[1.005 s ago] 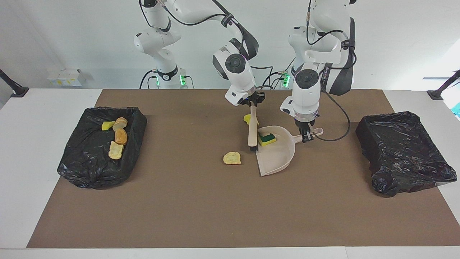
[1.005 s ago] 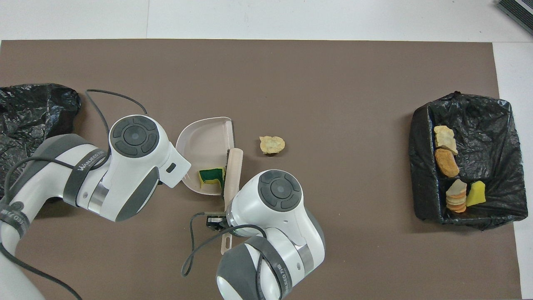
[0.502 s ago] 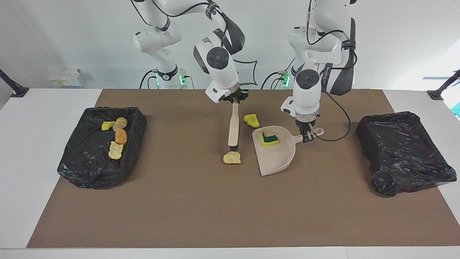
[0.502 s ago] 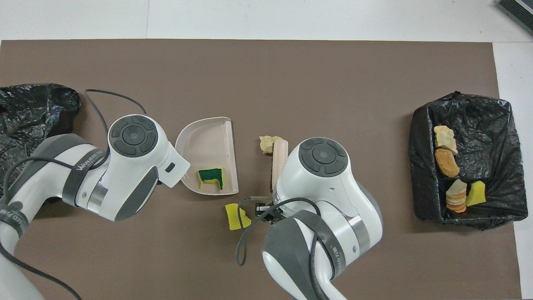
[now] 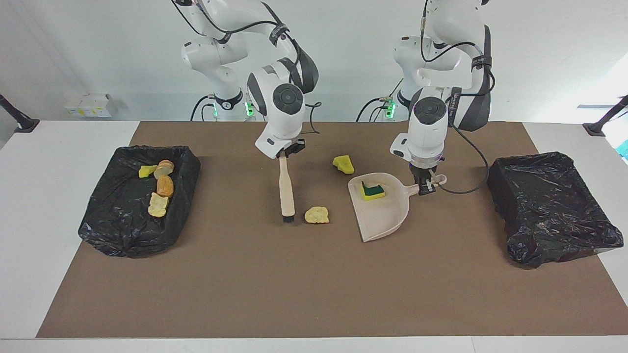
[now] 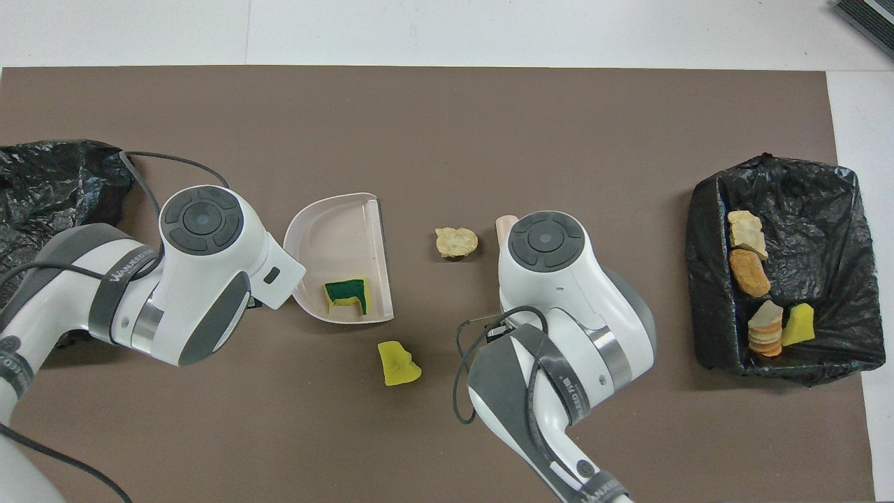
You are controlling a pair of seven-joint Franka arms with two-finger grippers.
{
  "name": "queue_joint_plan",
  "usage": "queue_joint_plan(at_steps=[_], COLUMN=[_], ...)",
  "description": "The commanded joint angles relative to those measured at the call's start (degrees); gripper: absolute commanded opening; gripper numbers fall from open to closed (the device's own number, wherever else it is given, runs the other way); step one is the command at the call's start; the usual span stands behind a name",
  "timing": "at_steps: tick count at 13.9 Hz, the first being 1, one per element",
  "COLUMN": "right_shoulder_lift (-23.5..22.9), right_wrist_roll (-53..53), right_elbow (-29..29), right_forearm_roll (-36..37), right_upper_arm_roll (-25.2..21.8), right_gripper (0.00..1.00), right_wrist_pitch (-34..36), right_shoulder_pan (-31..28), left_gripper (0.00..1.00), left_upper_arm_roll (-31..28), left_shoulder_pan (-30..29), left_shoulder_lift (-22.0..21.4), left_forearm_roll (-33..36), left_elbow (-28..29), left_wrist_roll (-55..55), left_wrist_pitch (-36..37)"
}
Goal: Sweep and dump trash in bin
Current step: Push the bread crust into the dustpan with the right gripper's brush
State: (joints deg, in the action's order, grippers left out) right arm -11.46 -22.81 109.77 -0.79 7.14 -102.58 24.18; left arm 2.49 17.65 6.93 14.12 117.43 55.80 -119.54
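Trash [image 5: 158, 187] in bin [image 5: 126, 235], sponge [image 5: 372, 190] in dustpan [image 5: 385, 220]

dustpan [image 5: 380, 215]: smooth beige plastic | bin liners [image 5: 137, 196]: crinkled glossy black film | mat [image 5: 314, 284]: matt brown | sponge chunk [image 5: 343, 164]: porous yellow foam | bread piece [image 5: 317, 215]: rough crust
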Motion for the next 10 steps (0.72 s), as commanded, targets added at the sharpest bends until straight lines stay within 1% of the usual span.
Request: queue_joint_plan(at_steps=[1, 4, 6, 10], right_shoulder_lift=[-3.39, -3.48, -3.13, -2.95], right_wrist_roll=[1.01, 1.71, 3.39, 2.69], right_elbow=[-3.06, -2.45, -2.36, -2.1], right_forearm_roll=[0.45, -4.02, -8.68, -15.37], right_upper_arm_roll=[0.69, 1.3, 3.4, 3.59], right_gripper=[0.0, 0.0, 0.0, 0.0], right_wrist_pitch=[-2.0, -6.73, -9.81, -14.21], right_shoulder_pan=[2.53, 5.87, 7.63, 9.65], left_gripper=[0.0, 0.0, 0.0, 0.0], left_upper_arm_roll=[0.14, 0.14, 0.14, 0.06], left_shoulder_pan=[-0.34, -0.34, -0.34, -0.34], left_shoulder_lift=[-0.95, -0.95, -0.95, -0.95], left_forearm_roll=[-0.94, -0.94, -0.94, -0.94], left_elbow=[1.39, 1.39, 1.39, 1.39], left_wrist_roll=[-0.25, -0.25, -0.25, -0.07], left_wrist_pitch=[-0.96, -0.96, -0.96, -1.05])
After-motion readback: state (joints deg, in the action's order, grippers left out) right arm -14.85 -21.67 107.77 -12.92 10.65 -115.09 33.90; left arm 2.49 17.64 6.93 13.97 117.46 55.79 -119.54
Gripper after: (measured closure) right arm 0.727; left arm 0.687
